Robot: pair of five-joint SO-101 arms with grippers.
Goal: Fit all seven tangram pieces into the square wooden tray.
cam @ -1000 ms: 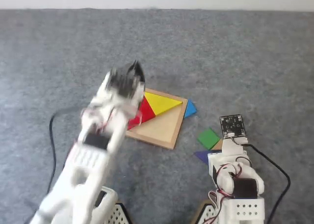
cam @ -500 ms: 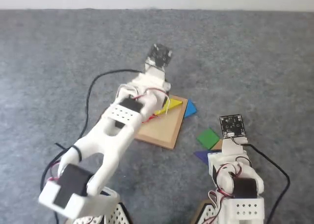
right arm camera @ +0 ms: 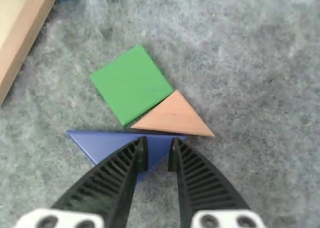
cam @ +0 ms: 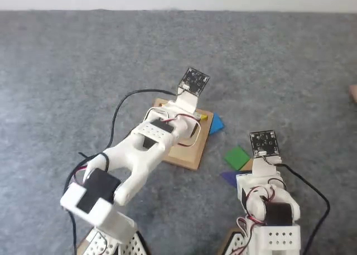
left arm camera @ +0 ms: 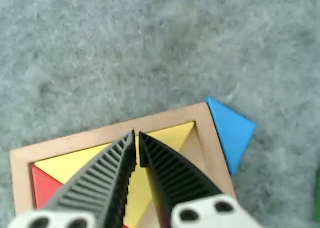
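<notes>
On grey carpet [cam: 67,71], item by item.

Square wooden tray [left arm camera: 75,139]: is lying flat beneath the left arm. It is holding a yellow triangle [left arm camera: 172,133] against its far rim and a red triangle [left arm camera: 42,180] beside that, the two meeting along one edge. Bare wood is showing across the rest of its floor.

Left gripper [left arm camera: 136,134]: is hanging over the yellow triangle with its tips near the tray's rim. Its fingers are drawn together with only a slit between them, and are gripping nothing.

Light blue triangle [left arm camera: 227,130]: is lying on the carpet outside the tray, right against its outer rim.

Green square [right arm camera: 132,83]: is lying on the carpet between the tray and the right arm.

Tan wooden triangle [right arm camera: 172,119]: is touching one side of the green square.

Dark blue triangle [right arm camera: 105,144]: is lying just beside both, its long edge running along the tan piece.

Right gripper [right arm camera: 157,144]: is hanging over the dark blue triangle, fingers slightly parted and nothing between them.
</notes>
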